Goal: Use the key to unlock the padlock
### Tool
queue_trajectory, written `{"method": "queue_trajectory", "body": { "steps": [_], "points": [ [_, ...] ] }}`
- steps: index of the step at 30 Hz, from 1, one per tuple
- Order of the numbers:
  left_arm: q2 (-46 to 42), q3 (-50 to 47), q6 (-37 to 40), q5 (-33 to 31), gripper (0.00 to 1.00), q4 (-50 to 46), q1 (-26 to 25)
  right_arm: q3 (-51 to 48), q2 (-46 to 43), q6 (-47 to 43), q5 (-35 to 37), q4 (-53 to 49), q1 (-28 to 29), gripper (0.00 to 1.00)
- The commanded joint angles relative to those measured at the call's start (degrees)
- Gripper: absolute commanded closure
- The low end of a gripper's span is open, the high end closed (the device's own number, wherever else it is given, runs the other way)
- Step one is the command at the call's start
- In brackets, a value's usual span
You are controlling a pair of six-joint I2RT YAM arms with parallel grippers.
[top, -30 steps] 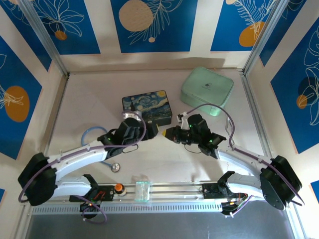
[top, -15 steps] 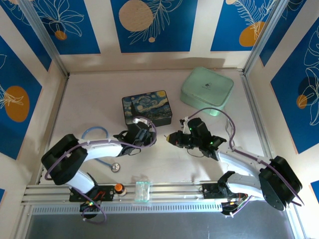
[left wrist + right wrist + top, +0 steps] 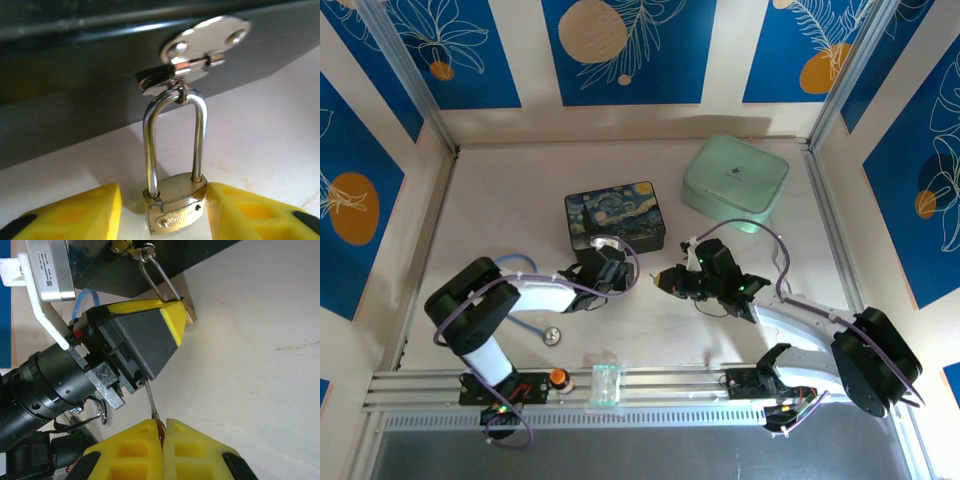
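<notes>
The brass padlock [image 3: 175, 204] hangs by its silver shackle [image 3: 150, 145] from the clasp [image 3: 200, 42] of the dark blue tin [image 3: 615, 215], its body resting on the table. My left gripper [image 3: 164, 201] straddles the body. Its right finger [image 3: 255, 212] touches the brass and its left finger [image 3: 75, 215] stands a small gap off, so the jaws are open. My right gripper [image 3: 162, 429] is shut on the head of the thin key [image 3: 151, 399]. The key's blade points at the left gripper's black finger [image 3: 145, 340], just short of the padlock [image 3: 189, 310].
A mint green box [image 3: 735, 182] sits at the back right. A round silver disc [image 3: 551, 337] with blue tubing [image 3: 510, 263] lies at the left arm's side. A clear block [image 3: 607, 383] and an orange knob [image 3: 559, 377] sit on the front rail.
The left arm has swung forward at the elbow while its gripper came down at the tin's front. Its jaws have narrowed around the padlock. The right gripper has come down slightly with the key.
</notes>
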Motion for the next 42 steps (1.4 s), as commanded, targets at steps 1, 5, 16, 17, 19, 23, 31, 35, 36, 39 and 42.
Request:
{"method": "queue_trajectory", "body": {
  "steps": [1, 5, 16, 17, 19, 23, 31, 35, 36, 39, 42],
  "points": [
    [1.7, 1.2, 0.6, -1.0, 0.6, 2.3, 0.4, -0.8, 1.5, -0.1, -0.2, 2.4, -0.3, 1.0],
    [2.1, 0.8, -1.0, 0.1, 0.64, 3.6, 0.5, -1.6, 4.8, 0.5, -0.6, 6.1, -0.3, 1.0],
    [-0.8, 0.3, -4.2, 0.7, 0.83, 2.7, 0.5, -2.3, 11.6, 3.0, -2.3, 15.2, -0.5, 1.0],
    [-0.9, 0.1, -5.0, 0.6, 0.87, 2.7, 0.5, -2.6, 12.3, 3.9, -2.7, 16.7, -0.7, 1.0],
    [-1.2, -0.2, -6.2, 0.5, 0.92, 3.0, 0.5, -3.0, 13.8, 5.4, -3.2, 19.2, -0.9, 1.0],
    [-2.0, -0.4, -8.0, 1.2, 0.92, 3.2, 0.5, -3.1, 15.9, 6.0, -3.4, 21.1, -0.9, 1.0],
    [-3.1, -2.5, -16.7, 2.5, 0.95, 4.9, 0.5, -3.5, 16.7, 6.3, -3.0, 22.6, -1.5, 1.0],
    [-4.2, -5.4, -24.4, 3.9, 1.0, 8.6, 0.5, -4.2, 17.5, 6.4, -3.9, 24.3, -2.0, 1.0],
    [-4.5, -5.8, -26.3, 4.1, 1.0, 9.5, 0.5, -4.2, 18.0, 6.6, -4.6, 25.0, -2.2, 1.0],
    [-4.9, -6.9, -31.2, 5.9, 1.0, 12.3, 0.6, -5.6, 20.8, 9.0, -8.6, 31.3, -3.7, 1.0],
    [-5.8, -7.8, -35.7, 6.9, 1.0, 14.1, 0.6, -5.8, 23.6, 10.6, -13.1, 35.6, -5.4, 1.0]
  ]
}}
